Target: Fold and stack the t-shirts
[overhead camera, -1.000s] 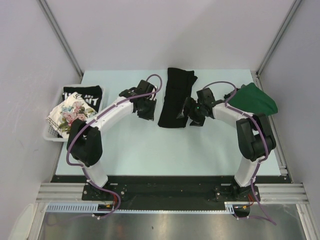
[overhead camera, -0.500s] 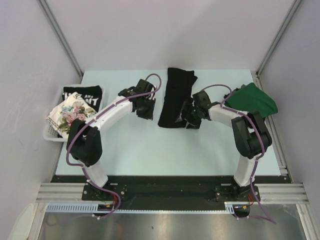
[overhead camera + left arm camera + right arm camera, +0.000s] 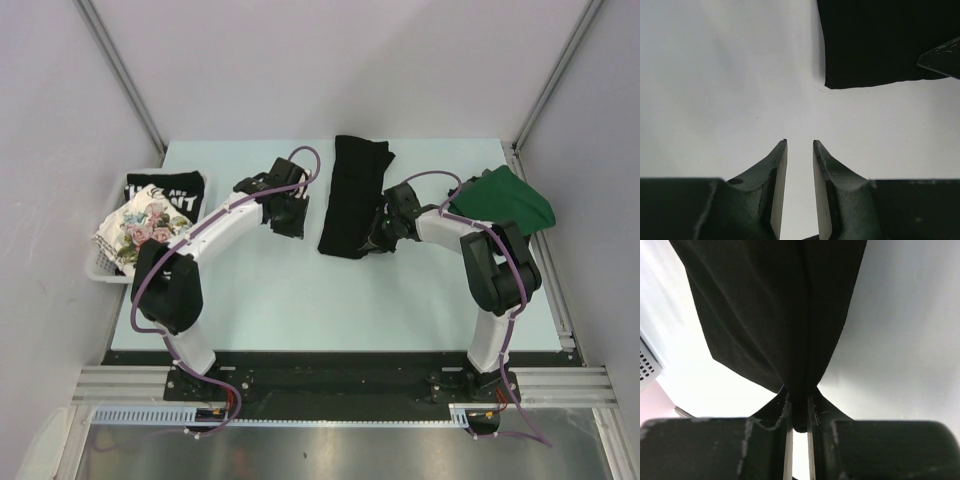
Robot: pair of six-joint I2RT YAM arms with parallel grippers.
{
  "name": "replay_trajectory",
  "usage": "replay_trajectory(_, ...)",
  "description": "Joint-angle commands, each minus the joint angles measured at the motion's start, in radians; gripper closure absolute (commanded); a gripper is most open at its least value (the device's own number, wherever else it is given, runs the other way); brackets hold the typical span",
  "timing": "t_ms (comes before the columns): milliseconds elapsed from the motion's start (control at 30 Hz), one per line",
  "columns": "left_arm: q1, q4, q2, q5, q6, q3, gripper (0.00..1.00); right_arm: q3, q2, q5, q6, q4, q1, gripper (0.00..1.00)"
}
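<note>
A plain black t-shirt [image 3: 350,195] lies folded into a long strip at the middle of the table. My right gripper [image 3: 377,233] is at its near right edge, shut on a pinched fold of the black cloth [image 3: 775,305]; the cloth bunches between the right gripper's [image 3: 799,401] jaws. My left gripper [image 3: 291,216] hovers just left of the shirt, its fingers [image 3: 778,172] a narrow gap apart with nothing between them; the shirt's corner [image 3: 880,40] lies ahead to its right. A dark green t-shirt [image 3: 512,200] sits at the far right.
A white slatted basket [image 3: 108,268] at the table's left edge holds a black t-shirt with white lettering [image 3: 166,190] and a floral-print one [image 3: 140,226]. Grey walls close in the table on three sides.
My right gripper slid left onto the black shirt's edge and closed on the cloth. The left arm has barely moved.
</note>
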Motion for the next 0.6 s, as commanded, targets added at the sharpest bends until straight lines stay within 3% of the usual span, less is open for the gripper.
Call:
replay_trajectory(0,0.004,0.04,-0.052,0.049,-0.007,-0.022,0.68,0.0,-0.034,0.008,-0.009,-0.036,0.003,0.95)
replay_trajectory(300,0.006,0.213,-0.017,0.239,-0.09,-0.191,0.68,0.0,-0.054,0.008,-0.032,-0.086,0.003,0.95)
replay_trajectory(567,0.006,0.371,0.037,0.33,-0.136,-0.223,0.67,0.0,-0.063,0.008,-0.048,-0.109,0.003,0.93)
